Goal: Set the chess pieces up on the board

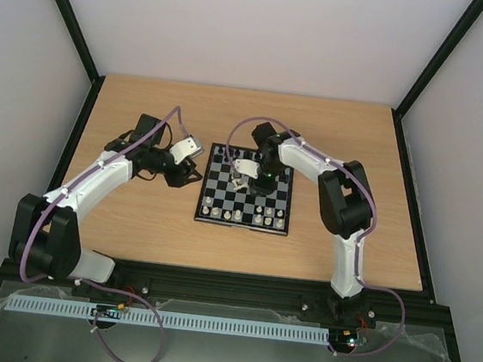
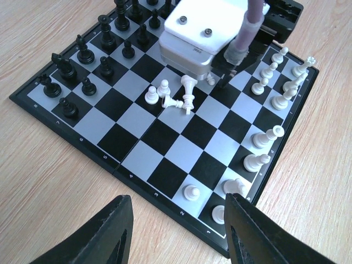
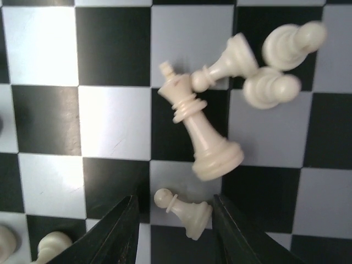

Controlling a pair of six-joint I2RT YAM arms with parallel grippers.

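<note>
The black pieces seem lined in two rows at one edge of the board, and most white pieces stand along the opposite edge, but a few white ones are left near the board's centre. There the right gripper is spread open astride a fallen white pawn, not pinching it; the pawn lies flat on the board, its long axis crossing the gap between the jaws. The left gripper hangs open and empty just outside the board.

Board showed black and pale grey-white checks inside a thin black border. Chess pieces were black or cream-white. Desk was light brown wood grain. Left pincer and right pincer had black fingers. Arms were white with black joints.
</note>
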